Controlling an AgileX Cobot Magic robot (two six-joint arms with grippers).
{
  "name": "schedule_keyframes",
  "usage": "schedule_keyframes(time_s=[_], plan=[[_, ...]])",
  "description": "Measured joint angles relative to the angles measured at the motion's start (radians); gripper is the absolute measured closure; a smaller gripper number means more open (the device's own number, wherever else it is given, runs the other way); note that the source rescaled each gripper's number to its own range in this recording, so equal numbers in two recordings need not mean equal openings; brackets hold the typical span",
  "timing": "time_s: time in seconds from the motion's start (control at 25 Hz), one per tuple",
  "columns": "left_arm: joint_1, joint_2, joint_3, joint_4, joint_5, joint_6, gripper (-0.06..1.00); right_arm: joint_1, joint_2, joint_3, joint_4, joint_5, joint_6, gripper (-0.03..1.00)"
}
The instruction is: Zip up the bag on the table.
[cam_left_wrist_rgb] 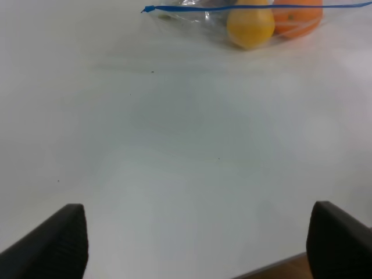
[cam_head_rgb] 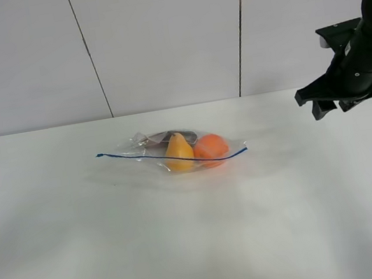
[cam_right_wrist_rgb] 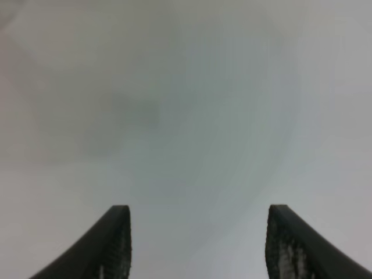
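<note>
The bag (cam_head_rgb: 174, 153) lies mid-table (cam_head_rgb: 84, 255) with its pear (cam_head_rgb: 179, 152) and orange (cam_head_rgb: 210, 148) inside, while the left gripper (cam_left_wrist_rgb: 197, 244) gapes wide and empty and the right gripper (cam_head_rgb: 329, 104) hangs apart, jaws parted, holding nothing.

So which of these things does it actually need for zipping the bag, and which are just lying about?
Needed for the job:
- the bag, clear plastic, lying on the table
- its blue zip line
- the right gripper, jaws apart, empty
- the left gripper, jaws wide, empty

Just along for the ride, inside the bag:
- yellow pear
- orange fruit
- dark item
</note>
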Motion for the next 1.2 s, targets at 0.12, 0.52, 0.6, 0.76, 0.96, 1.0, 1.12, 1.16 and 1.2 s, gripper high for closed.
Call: schedule_keyframes(time_s=[0.12,0.52,0.6,0.76,0.96,1.0,1.12,1.16,1.2], plan=[[0.000,0.000,0.000,-0.001,0.000,0.000,0.01,-0.063,0.000,0.000,-0.006,-0.001,0.010,0.37],[0.000,0.000,0.000,-0.001,0.000,0.000,0.01,-0.134,0.000,0.000,0.137,-0.020,-0.056,0.37],[0.000,0.000,0.000,-0.001,0.000,0.000,0.01,-0.134,0.000,0.000,0.202,-0.021,-0.098,0.37],[0.000,0.000,0.000,-0.001,0.000,0.000,0.01,-0.134,-0.004,0.000,0.257,-0.029,-0.138,0.37],[0.000,0.000,0.000,-0.001,0.000,0.000,0.01,-0.134,-0.039,0.000,0.256,-0.032,-0.141,0.37],[0.000,0.000,0.000,-0.001,0.000,0.000,0.01,-0.134,-0.049,0.000,0.255,-0.024,-0.141,0.37],[0.000,0.000,0.000,-0.001,0.001,0.000,0.01,-0.134,-0.079,0.000,0.255,0.006,-0.141,0.37],[0.000,0.000,0.000,-0.001,0.001,0.000,0.01,-0.134,-0.093,0.000,0.255,0.016,-0.141,0.37],[0.000,0.000,0.000,-0.001,0.001,0.000,0.01,-0.134,-0.108,0.000,0.255,0.025,-0.141,0.37]])
